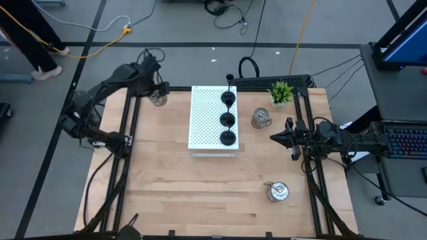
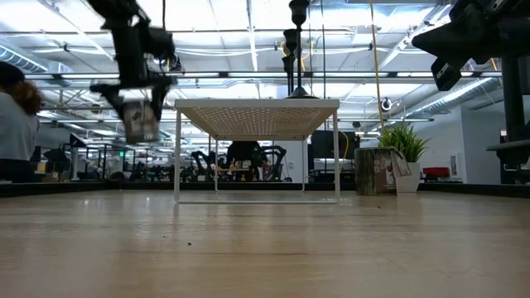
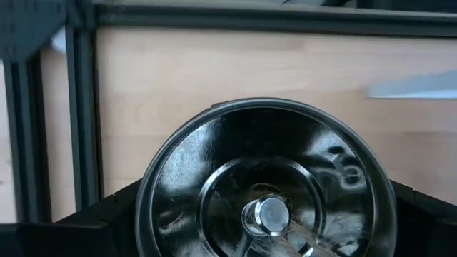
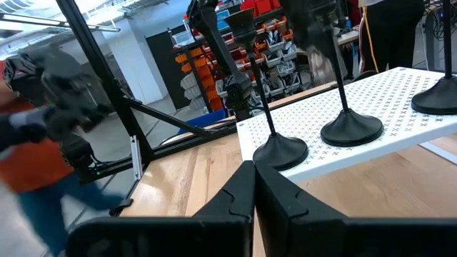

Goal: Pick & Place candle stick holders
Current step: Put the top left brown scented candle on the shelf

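My left gripper (image 1: pixel 157 93) is at the table's far left, beside the white perforated stand (image 1: pixel 207 120), shut on a shiny silver candle stick holder (image 3: pixel 264 185). In the low view the holder (image 2: pixel 141 121) hangs below the gripper (image 2: pixel 139 87), above the table. Three black holders (image 1: pixel 228 120) stand in a row by their round bases on the stand's right part. Two more silver holders stand on the table, one (image 1: pixel 260 119) right of the stand and one (image 1: pixel 277 191) near the front right. My right gripper (image 1: pixel 277 138) is shut and empty, right of the stand. My left gripper pinches the silver holder between its two fingers, which lie on opposite outer sides of its round wall (image 3: pixel 146 207). The fingers come from above, pointing down. The holder's hollow side with its centre pin (image 3: pixel 265 214) faces the wrist camera. It is lifted clear of the table.
A small green potted plant (image 1: pixel 281 92) stands at the far right behind the nearer silver holder. Dark frame rails (image 1: pixel 130 133) run along the table's left and right sides. Bare wood lies in front of the stand (image 1: pixel 200 193). A person (image 2: pixel 12 124) shows beyond the table.
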Robot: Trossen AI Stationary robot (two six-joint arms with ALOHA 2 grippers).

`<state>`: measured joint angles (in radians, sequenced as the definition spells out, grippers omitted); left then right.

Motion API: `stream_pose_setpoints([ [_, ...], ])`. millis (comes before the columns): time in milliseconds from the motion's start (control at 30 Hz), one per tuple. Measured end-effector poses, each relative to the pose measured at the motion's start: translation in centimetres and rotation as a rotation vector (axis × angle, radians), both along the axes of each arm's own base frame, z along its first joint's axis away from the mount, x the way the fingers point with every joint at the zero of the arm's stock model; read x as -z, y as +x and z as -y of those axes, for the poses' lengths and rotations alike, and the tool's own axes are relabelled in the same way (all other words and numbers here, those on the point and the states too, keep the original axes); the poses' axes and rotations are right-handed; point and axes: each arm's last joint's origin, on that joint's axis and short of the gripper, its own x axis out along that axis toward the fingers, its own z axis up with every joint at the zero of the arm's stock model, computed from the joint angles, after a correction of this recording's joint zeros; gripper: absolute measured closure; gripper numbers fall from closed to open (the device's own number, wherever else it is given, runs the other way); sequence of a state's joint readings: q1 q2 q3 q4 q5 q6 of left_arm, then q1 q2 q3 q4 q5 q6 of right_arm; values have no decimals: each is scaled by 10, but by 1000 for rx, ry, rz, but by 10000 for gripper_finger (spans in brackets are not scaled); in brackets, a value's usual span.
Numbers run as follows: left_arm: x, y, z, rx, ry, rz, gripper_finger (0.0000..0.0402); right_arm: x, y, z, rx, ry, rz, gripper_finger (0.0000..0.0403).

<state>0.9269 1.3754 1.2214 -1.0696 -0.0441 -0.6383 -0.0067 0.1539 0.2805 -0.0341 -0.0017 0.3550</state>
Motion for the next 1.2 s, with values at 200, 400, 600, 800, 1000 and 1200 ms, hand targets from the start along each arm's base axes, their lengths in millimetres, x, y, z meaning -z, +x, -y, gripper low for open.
stream_pose_setpoints([
  [200,-64,19,18,116,98,66,44,0,0,0,0,0,0,403],
  [400,-104,28,39,186,155,130,44,0,0,0,0,0,0,403],
  [600,-120,47,54,245,199,199,44,0,0,0,0,0,1,403],
  [800,-125,76,55,309,223,216,44,0,0,0,0,4,0,403],
  [1000,-131,108,44,381,240,186,44,0,0,0,0,12,1,403],
  [1200,-126,140,28,437,217,111,44,0,0,0,0,12,1,403],
])
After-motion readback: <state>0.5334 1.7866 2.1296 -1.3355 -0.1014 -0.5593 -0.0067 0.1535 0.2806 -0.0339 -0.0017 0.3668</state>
